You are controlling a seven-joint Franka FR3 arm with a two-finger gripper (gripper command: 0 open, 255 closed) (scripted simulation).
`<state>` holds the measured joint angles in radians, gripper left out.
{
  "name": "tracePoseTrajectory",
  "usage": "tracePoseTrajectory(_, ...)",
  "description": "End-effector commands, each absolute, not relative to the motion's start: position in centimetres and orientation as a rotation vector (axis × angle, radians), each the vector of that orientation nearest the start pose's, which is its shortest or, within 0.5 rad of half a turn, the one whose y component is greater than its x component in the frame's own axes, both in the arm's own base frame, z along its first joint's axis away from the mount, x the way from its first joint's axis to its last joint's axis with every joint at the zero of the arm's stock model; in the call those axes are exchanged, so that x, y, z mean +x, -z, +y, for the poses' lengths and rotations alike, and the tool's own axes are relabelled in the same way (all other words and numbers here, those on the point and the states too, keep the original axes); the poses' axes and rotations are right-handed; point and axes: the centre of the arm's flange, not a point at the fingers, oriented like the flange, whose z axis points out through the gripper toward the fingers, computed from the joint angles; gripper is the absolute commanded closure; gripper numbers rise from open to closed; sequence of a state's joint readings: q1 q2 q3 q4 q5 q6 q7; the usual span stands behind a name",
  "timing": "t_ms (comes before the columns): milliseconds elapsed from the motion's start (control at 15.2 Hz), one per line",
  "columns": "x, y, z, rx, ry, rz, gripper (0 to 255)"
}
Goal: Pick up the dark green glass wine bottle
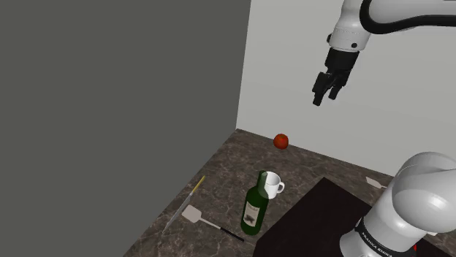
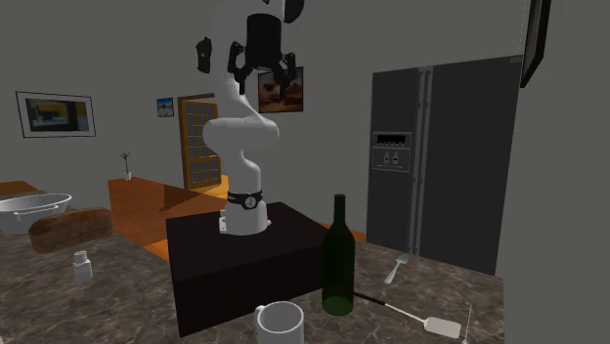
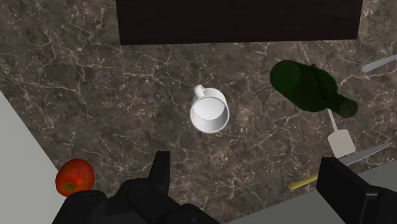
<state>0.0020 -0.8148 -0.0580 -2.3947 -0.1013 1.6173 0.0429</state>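
Our gripper (image 3: 245, 172) hangs high, fingers apart and empty. We spot the dark green wine bottle (image 1: 253, 212) upright on the marble counter (image 1: 219, 175), seven o'clock from the white mug (image 1: 272, 184) in the shoulder view. Descent, clasp and lift all remain.

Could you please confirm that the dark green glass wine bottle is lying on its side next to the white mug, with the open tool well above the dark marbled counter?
Not quite: the dark green glass wine bottle stands upright, as the second exterior view shows. It is next to the white mug, and the open tool hangs well above the dark marbled counter.
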Motion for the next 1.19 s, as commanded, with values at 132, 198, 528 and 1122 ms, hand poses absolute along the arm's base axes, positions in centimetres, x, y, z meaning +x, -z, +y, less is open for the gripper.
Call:
tracePoseTrajectory(132,30.3,-56.4,-1.6,-3.196,0.068,0.136,0)
tracePoseTrajectory(198,30.3,-55.4,-0.8,-3.195,0.072,0.141,0)
tracePoseTrajectory(528,30.5,-50.3,3.4,-3.19,0.095,0.167,0)
tracePoseTrajectory(1122,31.3,-41.1,10.8,-3.181,0.135,0.213,0)
